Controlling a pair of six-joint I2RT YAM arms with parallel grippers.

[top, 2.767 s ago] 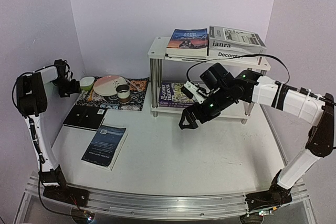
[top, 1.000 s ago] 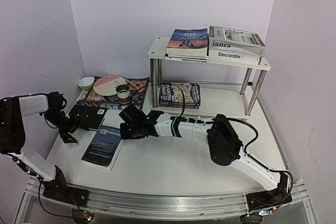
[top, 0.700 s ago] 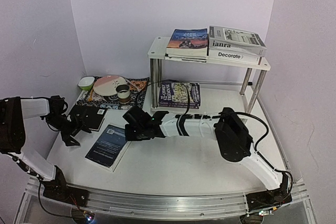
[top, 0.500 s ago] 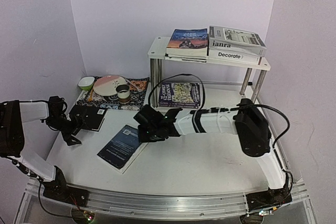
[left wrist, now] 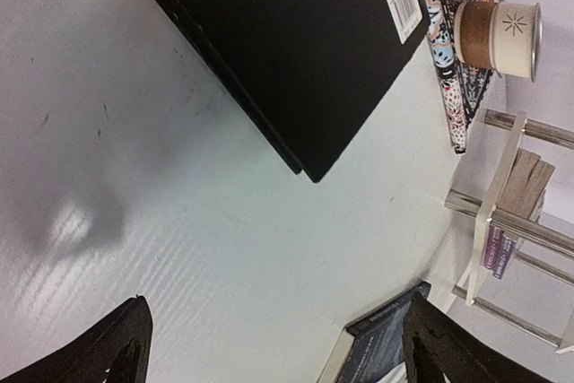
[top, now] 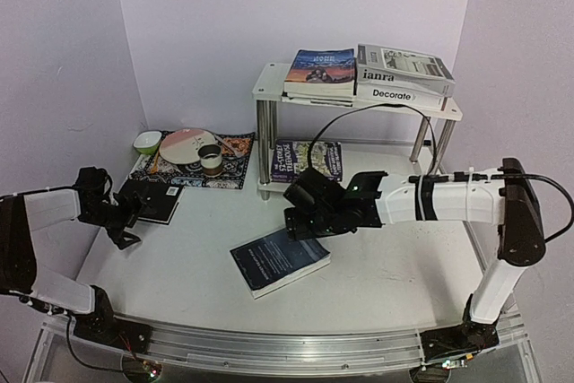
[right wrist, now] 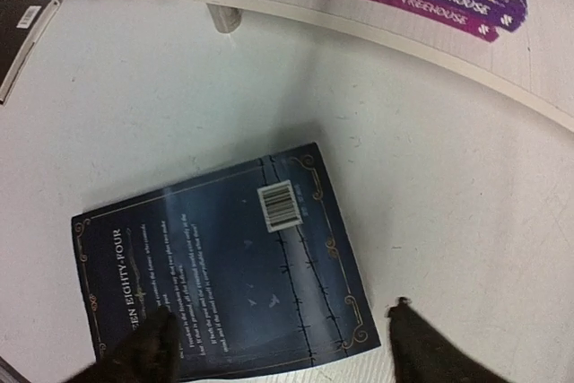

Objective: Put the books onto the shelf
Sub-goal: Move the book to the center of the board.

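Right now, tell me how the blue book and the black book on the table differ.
Colour: the blue book has a dark blue cover with pale lettering, while the black book is plain black. Place: the blue book lies mid-table in front of the shelf, while the black book lies at the left, by the placemat. Both lie flat, barcode side up, and neither is on the shelf.

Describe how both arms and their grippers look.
Both arms are built of white tubular links joined by black joint housings. The right arm has a black band near its wrist end and a thin black cable looping above it. The left arm is the same make. The left gripper and right gripper are black, each with two dark blunt fingers.
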